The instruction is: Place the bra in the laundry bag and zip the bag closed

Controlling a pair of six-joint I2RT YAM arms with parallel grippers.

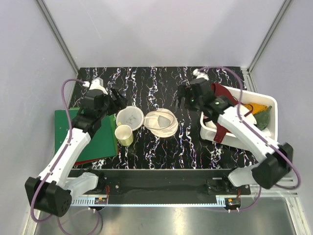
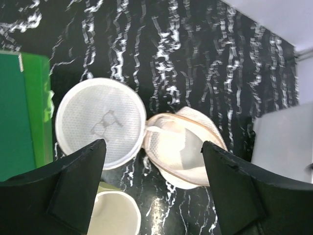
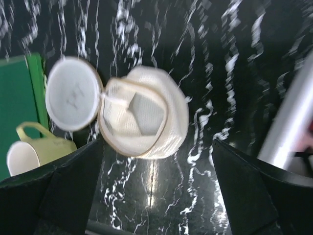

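Maroon bra [image 1: 223, 92] seen only from above, laundry bag [image 2: 181, 156] unzipped, left tool [image 2: 152, 144] and right tool [image 3: 157, 142] spread

- The bra [image 1: 223, 92] is maroon and bunched up in the white bin [image 1: 270, 105] on the right side of the table [image 1: 146, 83]. One part flops over the bin's near-left wall, and the middle is partly hidden.
- The bag [image 1: 160, 122] is round cream mesh, sitting mid-table, unzipped and gaping open.
- Its round flap [image 1: 129, 116] is flipped out flat to the left and joined to the pouch at one edge. There's a faint dark mark in its middle.
- Bra and bag are well apart.
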